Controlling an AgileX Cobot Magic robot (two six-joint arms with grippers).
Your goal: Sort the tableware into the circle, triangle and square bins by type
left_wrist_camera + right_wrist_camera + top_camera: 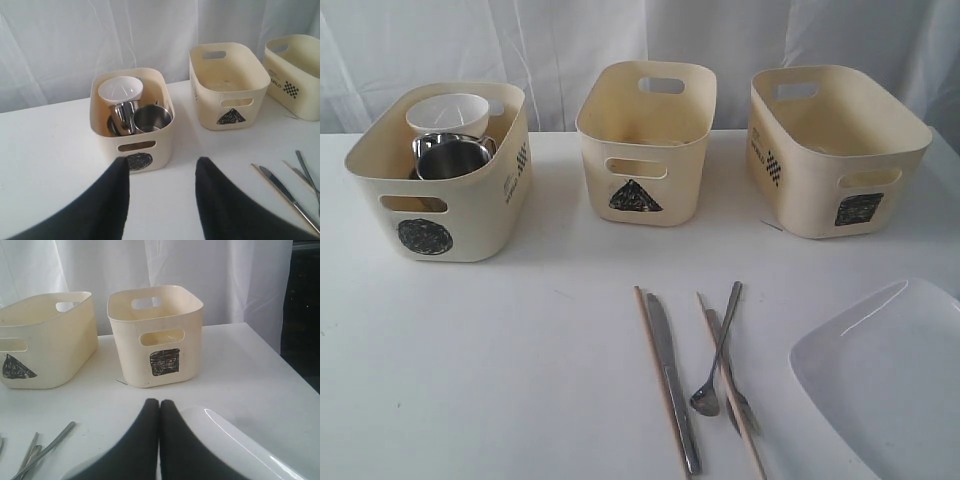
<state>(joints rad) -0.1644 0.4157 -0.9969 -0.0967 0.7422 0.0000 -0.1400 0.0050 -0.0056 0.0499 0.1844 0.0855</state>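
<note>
The circle bin (470, 215) at the left holds a white bowl (447, 112) and two steel mugs (122, 116) (151, 118). The triangle bin (685, 185) stands in the middle and the square bin (810, 190) at the right. On the table in front lie a knife (672, 380), a spoon (715, 350), a fork (732, 385) and two chopsticks (658, 370). The white square plate (885, 370) lies at the front right. My left gripper (161, 165) is open and empty, in front of the circle bin (100, 120). My right gripper (159, 402) is shut, over the plate (235, 440). Neither gripper shows in the exterior view.
A white curtain hangs behind the bins. The table's right edge runs just past the square bin (125, 340), with dark space beyond. The cutlery ends (45, 447) lie beside the plate, and the triangle bin (45, 347) stands next to the square one.
</note>
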